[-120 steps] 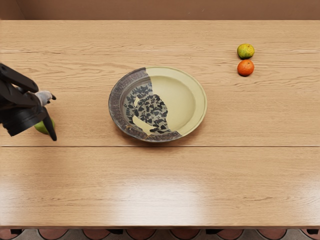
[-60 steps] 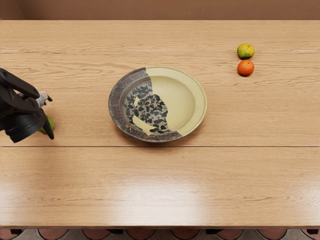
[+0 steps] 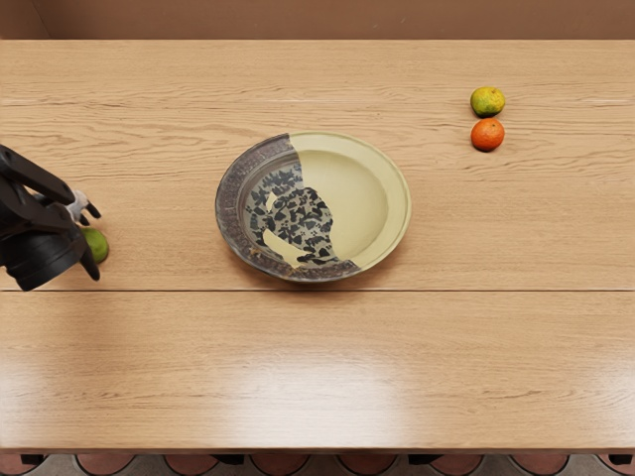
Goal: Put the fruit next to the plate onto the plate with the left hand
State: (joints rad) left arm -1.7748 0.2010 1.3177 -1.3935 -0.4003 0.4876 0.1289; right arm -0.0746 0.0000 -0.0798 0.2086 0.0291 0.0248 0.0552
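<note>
Reaching in at the left edge of the frame, the left hand (image 3: 55, 243) sits right against the green fruit (image 3: 97, 244), which lies on the bench (image 3: 317, 367) well to the left of the plate (image 3: 392, 198). The hand hides much of the fruit, so whether it has closed on it cannot be told. The step in hand looks like the grasp. Next comes a secure hold, a lift, and a carry rightward over the plate's raised rim. Nothing stands between them. An orange fruit (image 3: 487, 134) and a yellow-green fruit (image 3: 487, 101) sit far off at upper right.

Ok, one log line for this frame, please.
left hand: over green fruit, grasp unclear | fruit: left of plate, not on it | right arm: not in view
</note>
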